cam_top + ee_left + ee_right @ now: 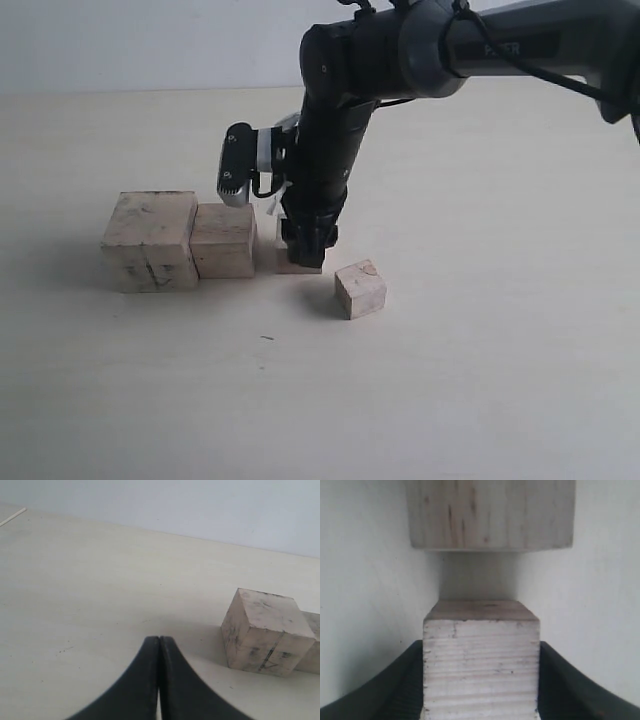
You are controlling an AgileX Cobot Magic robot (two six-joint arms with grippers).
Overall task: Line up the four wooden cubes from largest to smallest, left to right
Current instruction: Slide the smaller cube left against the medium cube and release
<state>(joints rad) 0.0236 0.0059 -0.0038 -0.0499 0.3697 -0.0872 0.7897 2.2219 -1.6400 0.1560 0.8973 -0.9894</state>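
Note:
The four wooden cubes sit on the pale table point(480, 380). The scuffed largest cube point(150, 240) is at the left, touching the second cube point(224, 240). A small gap to its right, the third cube point(298, 262) rests on the table with my right gripper point(300, 245) shut on it from above. The wrist view shows this cube point(481, 660) filling the gap between the black fingers point(400, 680), with a wider cube point(490, 512) just beyond. The smallest cube point(360, 288) lies turned, to the front right. My left gripper point(159, 640) is shut and empty, short of the largest cube point(265, 630).
The right arm point(420, 50) reaches in from the upper right, across the middle of the table. A pale wall point(150, 40) runs behind the table. A small dark speck point(267, 338) lies on the table in front of the row.

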